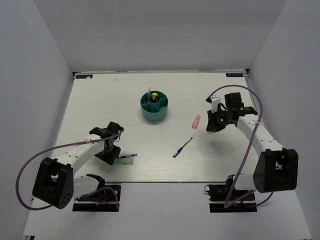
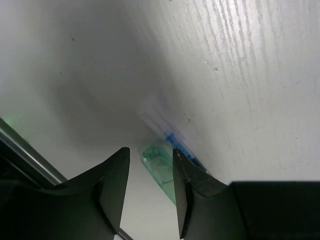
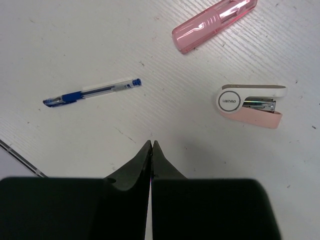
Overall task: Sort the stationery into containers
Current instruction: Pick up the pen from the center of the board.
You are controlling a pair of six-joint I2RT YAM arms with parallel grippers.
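Note:
The round teal organizer [image 1: 155, 107] stands at the table's middle back with a yellow-capped marker [image 1: 155, 95] upright in it. My left gripper [image 1: 107, 152] is open. In the left wrist view its jaws [image 2: 150, 152] stand on either side of the end of a mint-green marker [image 2: 161, 170], with a thin blue pen [image 2: 176, 141] lying against that marker; both also show in the top view [image 1: 126, 160]. My right gripper [image 3: 151, 145] is shut and empty above the table. A pink highlighter [image 3: 215, 24], also in the top view [image 1: 196, 121], and a second blue pen [image 3: 92, 91], also in the top view [image 1: 182, 147], lie loose.
A small pink-and-white stapler [image 3: 250, 105] lies on the table just ahead of my right gripper. White walls close in the table on three sides. The table's near edge [image 2: 25, 150] runs close to my left gripper.

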